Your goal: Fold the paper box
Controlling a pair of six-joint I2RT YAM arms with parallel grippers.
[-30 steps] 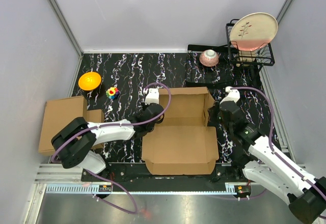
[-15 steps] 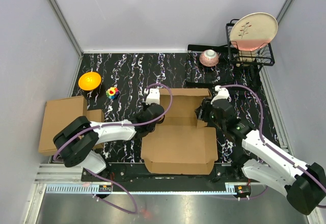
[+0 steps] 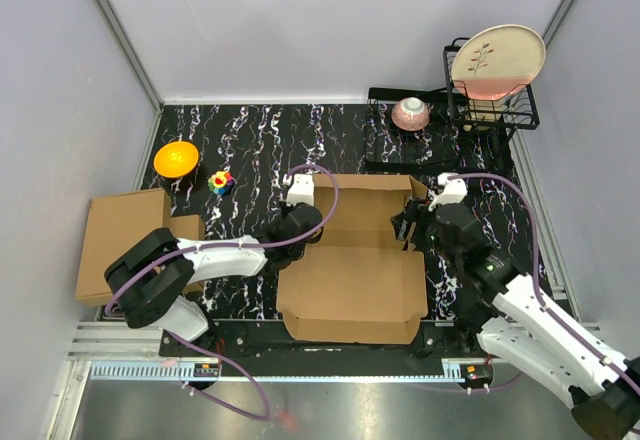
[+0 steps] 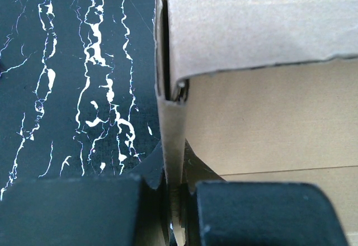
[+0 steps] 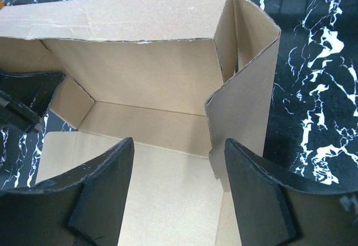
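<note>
At the overhead frame's centre, the paper box [image 3: 350, 280] is pinched by its left wall [image 4: 170, 123] in the left gripper [image 4: 172, 185]. The right gripper [image 5: 179, 143] is held spread, with the upright right wall [image 5: 246, 106] just ahead, toward frame right.

**Brown box half up, lid panel lying flat**

We've got a plain brown cardboard paper box [image 3: 355, 250] in the middle of the black marbled table [image 3: 250, 140], its long side running left to right. The far half is raised into a shallow tray. The back wall [image 5: 134, 70] stands upright, with a rough torn line along its top. The right wall [image 5: 243, 100] is up too, leaning slightly, its near end cut ragged. The left wall [image 4: 170, 134] also stands, and close in we see it as a doubled layer with a slim dark gap at the corner. The big lid panel [image 3: 352, 300] lies flat and open toward the near edge, its corners notched.
</note>
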